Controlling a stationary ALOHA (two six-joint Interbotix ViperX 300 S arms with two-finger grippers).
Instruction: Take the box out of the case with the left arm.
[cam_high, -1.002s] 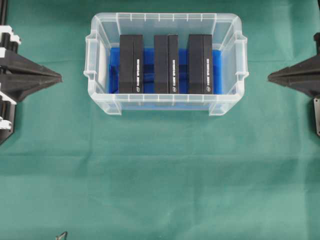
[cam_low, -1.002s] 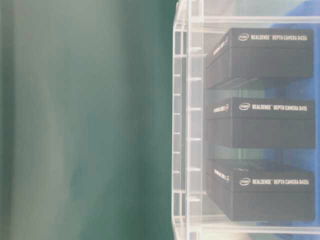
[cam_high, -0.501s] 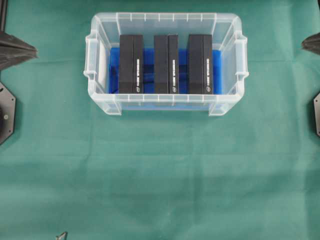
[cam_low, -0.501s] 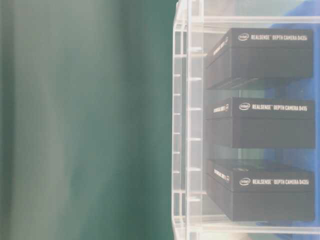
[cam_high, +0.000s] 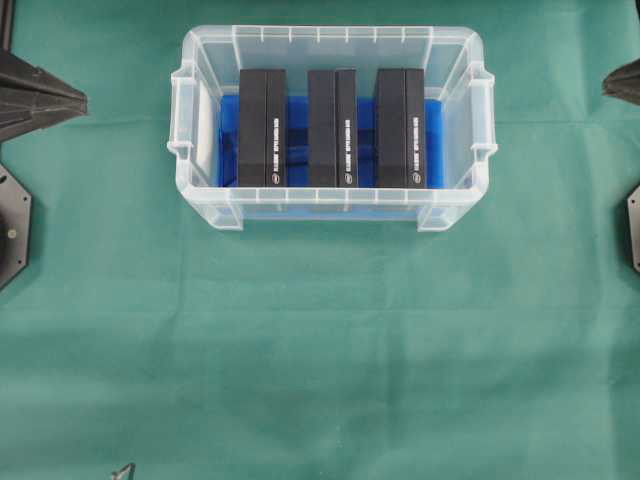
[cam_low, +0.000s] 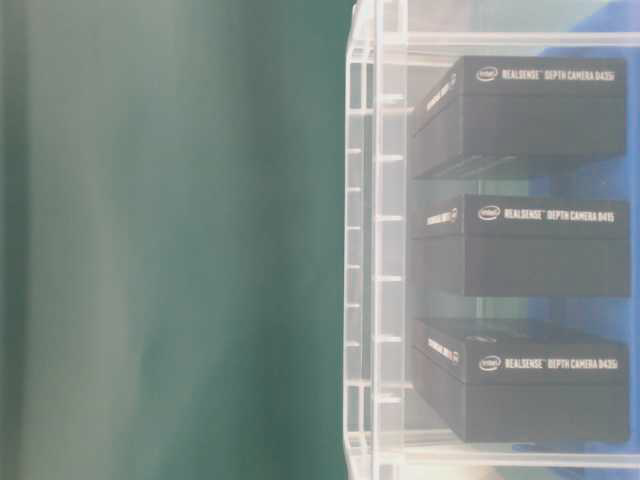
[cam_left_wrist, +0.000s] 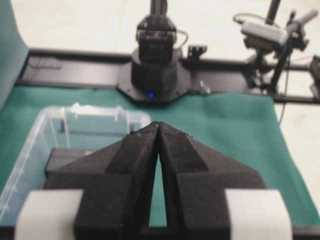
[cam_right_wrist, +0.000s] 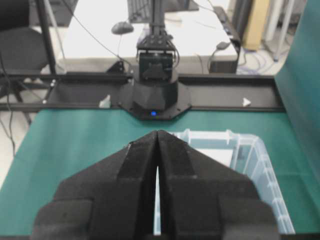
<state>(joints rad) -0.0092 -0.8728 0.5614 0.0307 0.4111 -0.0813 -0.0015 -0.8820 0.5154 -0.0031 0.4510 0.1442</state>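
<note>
green cloth (cam_high: 320, 350) covers the table. upper centre of the overhead view sits the case (cam_high: 332, 36), three black boxes (cam_high: 262, 127) side by side on its blue floor. left gripper (cam_high: 84, 99) at upper left edge, tips pressed together, holding nothing; right gripper (cam_high: 606, 88) at upper right edge, likewise closed and empty.

Three black rectangular cardboard boxes (cam_high: 262, 127) stand side by side in the clear plastic case (cam_high: 196, 120), narrow blue-floored gaps between them, top unobstructed.

Even bright light; blurred wrist-view foregrounds.
</note>
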